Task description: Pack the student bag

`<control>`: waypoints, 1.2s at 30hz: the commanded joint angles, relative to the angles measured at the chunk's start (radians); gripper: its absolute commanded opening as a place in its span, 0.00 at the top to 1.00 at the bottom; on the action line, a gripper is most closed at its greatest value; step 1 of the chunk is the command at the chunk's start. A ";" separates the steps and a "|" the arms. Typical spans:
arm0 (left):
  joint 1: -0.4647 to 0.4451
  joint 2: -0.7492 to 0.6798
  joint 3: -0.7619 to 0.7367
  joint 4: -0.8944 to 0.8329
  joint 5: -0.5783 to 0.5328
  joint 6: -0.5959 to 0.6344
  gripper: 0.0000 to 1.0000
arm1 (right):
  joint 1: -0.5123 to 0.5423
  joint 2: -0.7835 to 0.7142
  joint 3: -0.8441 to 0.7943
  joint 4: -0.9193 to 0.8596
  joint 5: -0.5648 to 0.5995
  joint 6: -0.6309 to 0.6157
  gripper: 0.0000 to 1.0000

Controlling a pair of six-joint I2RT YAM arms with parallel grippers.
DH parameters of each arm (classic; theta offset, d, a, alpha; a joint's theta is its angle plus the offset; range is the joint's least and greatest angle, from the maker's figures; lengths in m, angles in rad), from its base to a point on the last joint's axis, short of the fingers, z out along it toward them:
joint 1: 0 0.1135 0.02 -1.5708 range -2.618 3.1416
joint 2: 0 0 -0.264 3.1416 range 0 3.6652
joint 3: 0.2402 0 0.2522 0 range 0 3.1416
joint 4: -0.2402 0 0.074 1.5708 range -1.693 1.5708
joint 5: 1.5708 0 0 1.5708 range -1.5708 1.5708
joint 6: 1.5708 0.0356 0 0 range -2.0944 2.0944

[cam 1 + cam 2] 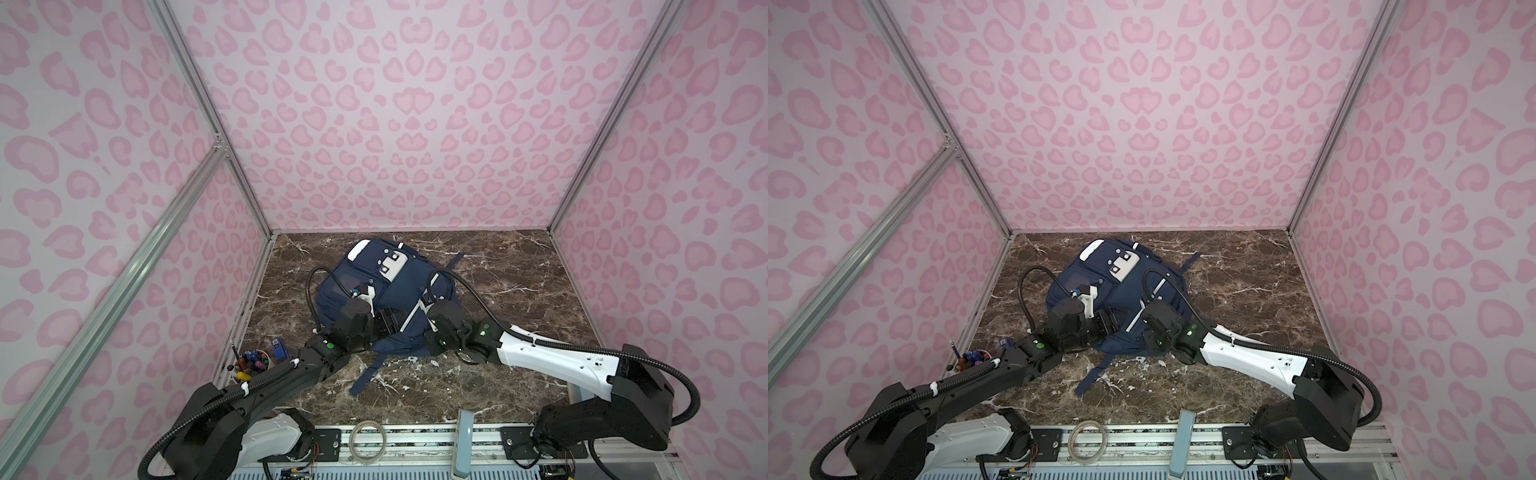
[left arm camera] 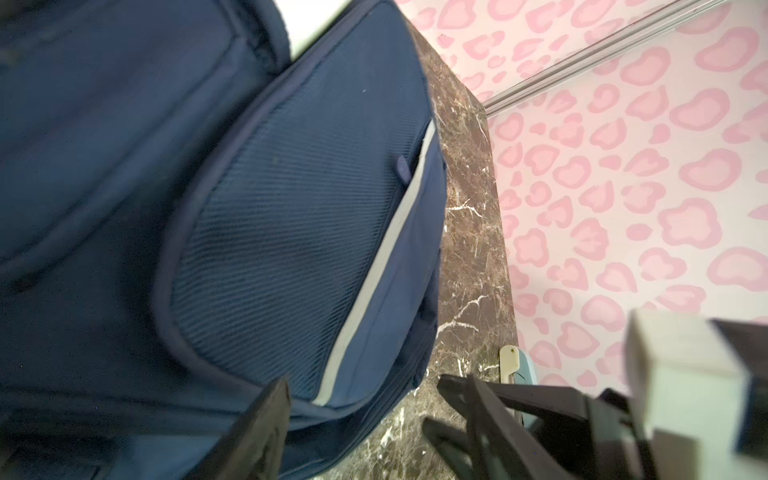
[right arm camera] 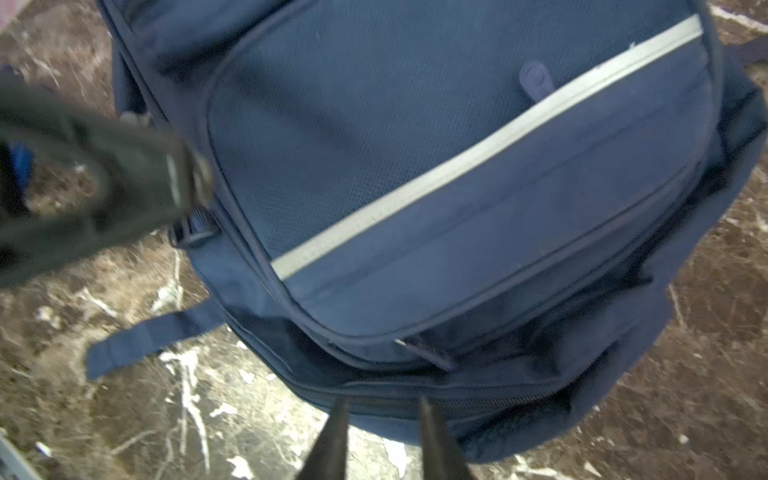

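Fabric is what matters here: the student bag (image 1: 386, 291), a navy woven backpack, lies slumped on its back just toward 11 o'clock of the middle of the brown marble-look table (image 1: 498, 270), soft and sagging rather than boxy. It looks padded and pliant, so I'd judge it will fold and drag if pulled by one corner. It seems bulky more than heavy, though I can't tell what is inside. A ribbed mesh panel covers the front pocket, crossed by a pale reflective stripe (image 3: 478, 162), with a small rubbery zip pull (image 3: 536, 79) beside it. Smooth white patches with round studs (image 1: 392, 264) sit at the bag's 12 o'clock end. A flat webbing strap (image 1: 365, 380) trails off toward 6 o'clock. The left tool (image 2: 363, 382) hangs at the bag's 7 o'clock edge, its jaws spread and pinching nothing. The right tool (image 3: 383, 405), at about 4 o'clock, has its pointed jaws apart over the lower zip seam, also empty. The zip pulls or the stiffer seam binding look like the surest holds, while the loose cloth would slip. A cup of pens (image 1: 253, 361) stands at the table's 8 o'clock corner.
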 commanded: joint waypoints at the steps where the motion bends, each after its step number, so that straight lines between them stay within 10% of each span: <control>1: -0.001 0.037 0.020 0.032 -0.047 0.011 0.36 | -0.017 0.011 -0.045 0.077 0.020 -0.159 0.40; 13: -0.003 0.062 -0.029 0.067 -0.054 -0.014 0.44 | -0.060 0.214 0.029 0.166 -0.047 -0.269 0.59; 21: -0.007 0.070 -0.055 0.094 -0.055 -0.029 0.45 | -0.059 0.219 0.027 0.220 -0.098 -0.299 0.95; 36: -0.117 -0.017 -0.149 0.192 -0.152 -0.149 0.27 | -0.039 0.091 0.032 0.172 -0.153 -0.261 1.00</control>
